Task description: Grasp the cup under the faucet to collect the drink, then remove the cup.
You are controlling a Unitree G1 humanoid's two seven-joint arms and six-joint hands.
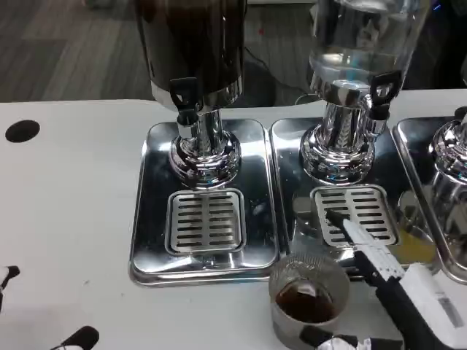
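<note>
A clear plastic cup with dark drink in it stands on the white table, just in front of the seam between the left and middle drip trays. It is not under either spout. My right hand reaches in from the lower right. Its fingers stretch straight past the cup's right side over the middle grate, and its thumb lies in front of the cup. The fingers are spread, not curled round the cup. The dark dispenser's faucet is above the left grate. Only fingertips of my left hand show, wide apart and empty.
Chrome drip trays lie side by side under the dark dispenser, the clear middle dispenser and a third one at the right edge. A black hole marks the table at far left. Bare white table lies to the left.
</note>
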